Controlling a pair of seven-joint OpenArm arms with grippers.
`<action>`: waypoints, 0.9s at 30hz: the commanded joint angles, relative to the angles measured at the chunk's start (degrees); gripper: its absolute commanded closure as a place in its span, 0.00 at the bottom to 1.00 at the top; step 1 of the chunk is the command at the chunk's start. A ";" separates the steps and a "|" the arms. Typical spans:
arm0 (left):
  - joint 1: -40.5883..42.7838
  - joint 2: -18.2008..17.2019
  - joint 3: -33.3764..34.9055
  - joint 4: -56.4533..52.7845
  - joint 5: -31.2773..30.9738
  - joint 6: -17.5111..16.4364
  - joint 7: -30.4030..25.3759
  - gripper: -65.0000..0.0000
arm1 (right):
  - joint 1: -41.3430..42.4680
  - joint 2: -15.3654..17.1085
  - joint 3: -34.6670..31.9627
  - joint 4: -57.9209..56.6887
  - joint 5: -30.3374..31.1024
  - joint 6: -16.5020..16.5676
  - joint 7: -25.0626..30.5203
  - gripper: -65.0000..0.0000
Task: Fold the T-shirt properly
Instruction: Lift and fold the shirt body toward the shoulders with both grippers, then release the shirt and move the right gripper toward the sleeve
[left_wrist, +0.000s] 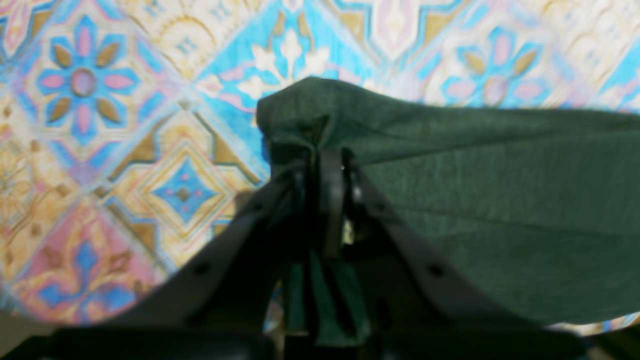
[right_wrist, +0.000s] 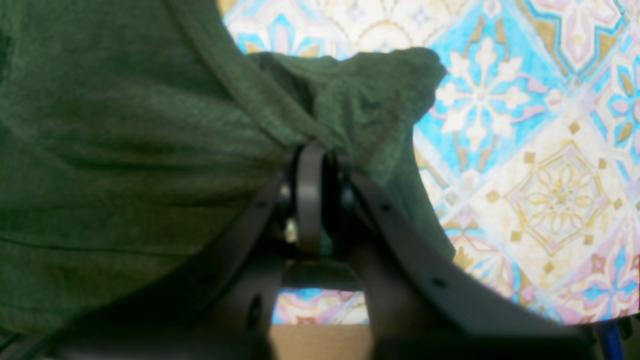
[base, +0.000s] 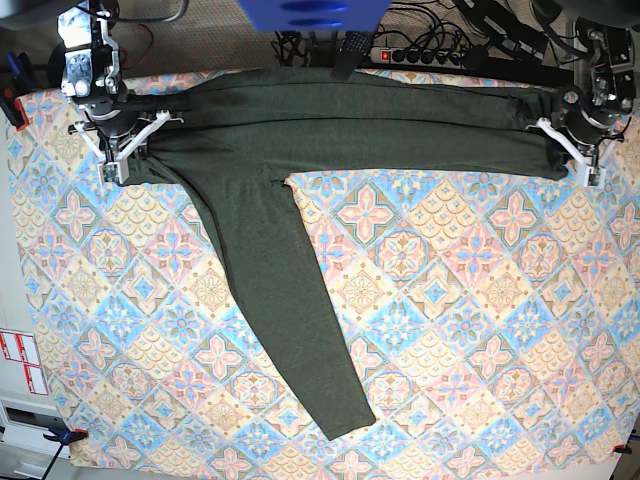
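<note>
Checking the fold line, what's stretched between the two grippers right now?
In the base view, the folded body of the shirt spans from the right gripper to the left gripper; both pinch it. One sleeve trails down the tablecloth.

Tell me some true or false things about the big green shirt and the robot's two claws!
1. The left gripper is shut on the dark olive-green long-sleeved knit T-shirt. True.
2. The right gripper hangs open, holding nothing. False: it pinches the shirt too.
3. One sleeve lies spread diagonally across the patterned tablecloth. True.
4. The shirt has a big printed picture. False: it is plain.
5. The shirt is folded into a neat small square. False: it stretches between both grippers.
</note>
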 joint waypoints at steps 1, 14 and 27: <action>-1.64 -0.81 1.39 -2.05 1.80 0.08 -0.46 1.00 | 0.06 0.83 0.42 0.79 -0.17 -0.25 0.85 0.93; -3.05 -0.54 2.53 -4.25 0.22 0.26 -0.64 0.55 | 0.41 0.83 0.85 1.40 -0.26 -0.25 -1.44 0.66; -3.92 -0.72 -2.57 -1.79 -18.16 0.35 -0.20 0.50 | 20.28 0.56 -9.78 -0.09 -0.26 -0.25 -5.22 0.65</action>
